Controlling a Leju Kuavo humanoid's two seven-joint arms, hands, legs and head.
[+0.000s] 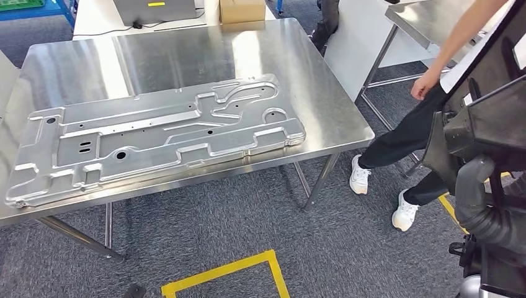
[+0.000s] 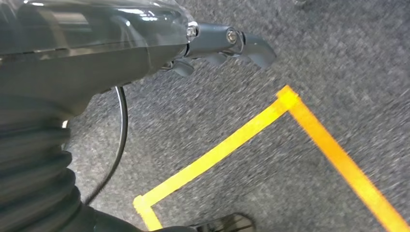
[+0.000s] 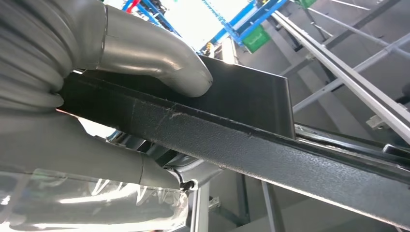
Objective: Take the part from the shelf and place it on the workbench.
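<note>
Head view: a large stamped metal panel (image 1: 155,139) lies flat on the steel tabletop (image 1: 310,81). A cardboard box (image 1: 242,9) stands on a white table behind; its contents cannot be seen. A person (image 1: 428,118) stands just right of the tabletop. The black part (image 1: 490,93) sits at the right edge, above the right arm. Left wrist view: the left hand (image 2: 217,46) hangs over grey carpet marked with yellow tape (image 2: 232,142), fingers (image 2: 256,48) released, holding nothing. Right wrist view: the right hand (image 3: 121,96) grips the black part's edge, thumb pressed on its upper face.
</note>
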